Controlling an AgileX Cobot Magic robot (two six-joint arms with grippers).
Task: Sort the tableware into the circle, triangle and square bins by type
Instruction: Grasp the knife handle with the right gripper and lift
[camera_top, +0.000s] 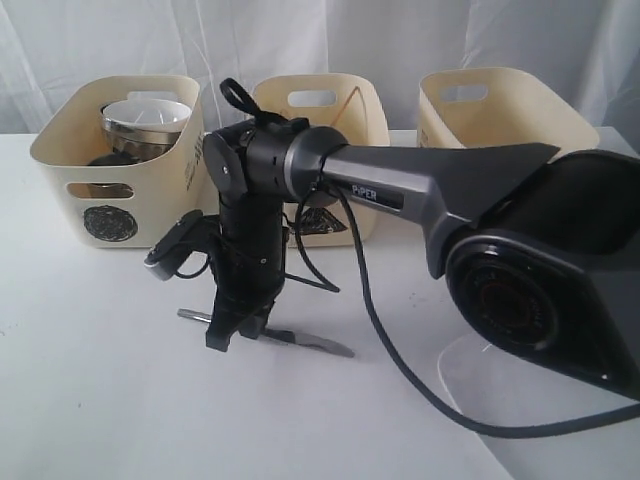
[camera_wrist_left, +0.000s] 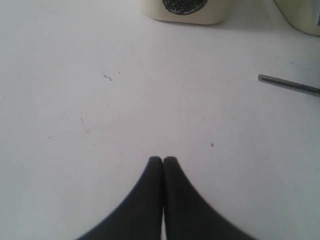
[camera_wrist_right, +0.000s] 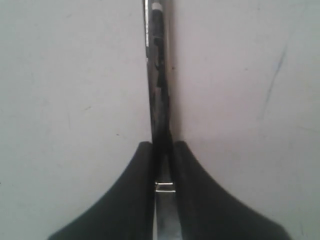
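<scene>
1. Right gripper (camera_top: 238, 330): it reaches across the middle and points down at the table (camera_top: 100, 400). In the right wrist view its fingers are pressed against both sides of a steel cutlery piece (camera_top: 315, 345), so it is gripping that piece.
2. Steel cutlery piece: a thin, flat item lying in front of the tubs. It looks to be at table level. Whether it has lifted clear of the surface cannot be told.
3. Left gripper (camera_wrist_left: 163, 159): its fingertips meet with nothing between them. It hangs above bare table, well apart from the cutlery piece.
4. Circle bin (camera_top: 60, 150): the leftmost tub, with a black scribbled circle on its front. It holds a shiny steel vessel (camera_top: 145, 122), either a bowl or a mug. Judged: at least one item is already sorted here.
5. Middle tub (camera_top: 360, 110): the arm leaves most of its mark in view but hides its contents. Judged to be the triangle bin.
6. Right-hand tub (camera_top: 500, 125): no mark shows and its inside is out of sight. Judged to be the square bin.
7. Progress, as a judgement: the task is well along. No other loose tableware is plainly visible on the table. The cutlery piece has not yet been carried to its bin and released.
</scene>
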